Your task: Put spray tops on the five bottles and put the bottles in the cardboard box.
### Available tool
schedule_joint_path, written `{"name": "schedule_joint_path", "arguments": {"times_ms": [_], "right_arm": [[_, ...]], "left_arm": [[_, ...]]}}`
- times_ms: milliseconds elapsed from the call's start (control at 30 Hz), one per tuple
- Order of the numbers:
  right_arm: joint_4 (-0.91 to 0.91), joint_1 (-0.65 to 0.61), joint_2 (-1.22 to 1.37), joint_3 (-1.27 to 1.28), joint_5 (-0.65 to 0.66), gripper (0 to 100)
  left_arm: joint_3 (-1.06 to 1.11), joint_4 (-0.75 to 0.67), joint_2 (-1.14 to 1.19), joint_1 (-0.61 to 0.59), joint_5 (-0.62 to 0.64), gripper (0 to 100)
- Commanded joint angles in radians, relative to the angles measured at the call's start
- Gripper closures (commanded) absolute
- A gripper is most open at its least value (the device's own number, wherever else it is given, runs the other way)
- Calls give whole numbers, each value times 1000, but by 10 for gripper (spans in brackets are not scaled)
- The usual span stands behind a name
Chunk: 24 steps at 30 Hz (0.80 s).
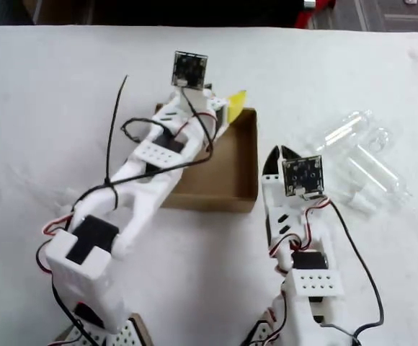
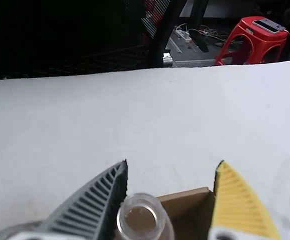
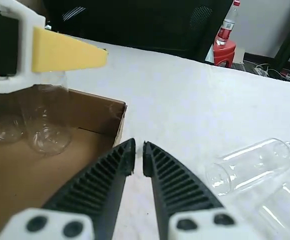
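Over the far end of the cardboard box [image 1: 230, 173], the left claw [image 2: 172, 163] hangs released, its fingers spread either side of an open-mouthed upright bottle [image 2: 140, 219] standing inside the box. Just right of the box, the right claw [image 3: 137, 150] is clenched, tips almost touching. Farther right, clear bottles [image 1: 378, 171] lie on their sides on the white table [image 1: 50, 108].

The high view looks down over the table [image 1: 50, 108] from well above. Each wrist view sits close behind its own gripper, the left gripper [image 2: 172, 167] or the right gripper [image 3: 138, 145], facing forward along it. The cardboard box [image 1: 230, 173], below the left gripper and beside the right gripper, appears in all three
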Motion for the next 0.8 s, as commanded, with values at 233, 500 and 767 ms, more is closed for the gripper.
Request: {"name": "schedule_joint_path", "arguments": {"times_ms": [233, 500, 767], "right_arm": [[-21, -5, 2, -5, 12, 978], [-21, -5, 2, -5, 12, 978], [-19, -7, 2, -3, 12, 979]], "left_arm": [[-48, 146, -341, -5, 15, 736], [-40, 514, -757, 8, 25, 736], [-37, 976, -1201, -21, 95, 736]]}}
